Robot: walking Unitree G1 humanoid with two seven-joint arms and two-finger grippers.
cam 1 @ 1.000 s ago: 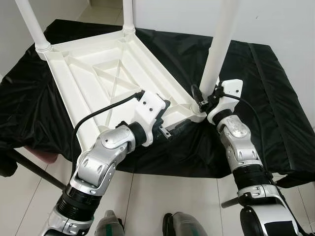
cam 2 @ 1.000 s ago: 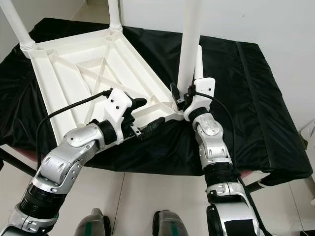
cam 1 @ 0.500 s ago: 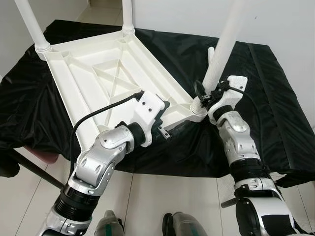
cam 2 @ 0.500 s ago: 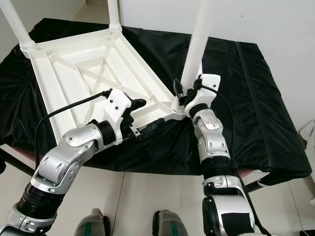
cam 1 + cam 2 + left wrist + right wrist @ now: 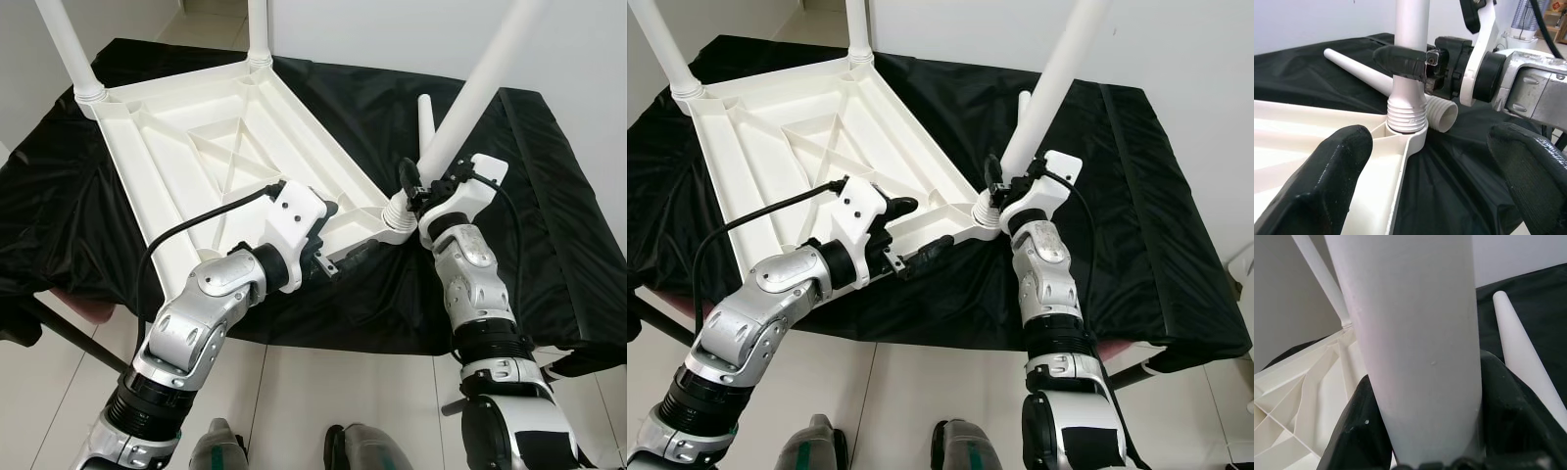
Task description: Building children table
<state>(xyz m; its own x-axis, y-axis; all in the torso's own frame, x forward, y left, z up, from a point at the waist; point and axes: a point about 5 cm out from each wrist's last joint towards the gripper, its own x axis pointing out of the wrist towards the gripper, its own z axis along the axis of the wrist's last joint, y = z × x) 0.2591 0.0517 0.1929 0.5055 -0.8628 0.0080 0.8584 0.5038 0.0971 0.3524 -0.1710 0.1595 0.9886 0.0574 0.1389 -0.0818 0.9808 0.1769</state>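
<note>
White table leg (image 5: 470, 103) leans right from the near-right corner socket of the upturned tabletop (image 5: 196, 147), clamped by the right gripper (image 5: 421, 186); the left gripper (image 5: 338, 259) spreads open beside that corner.

The three upright white plastic table legs (image 5: 495, 73) run past the top edge, their upper ends unseen.

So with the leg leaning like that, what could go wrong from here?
The long white plastic table leg held by the right hand sits tilted in the corner socket, so its thread may cross or pop out. The loose spare white leg behind could get knocked. The left hand, open, isn't clamping the upturned white tabletop, which may shift.
</note>
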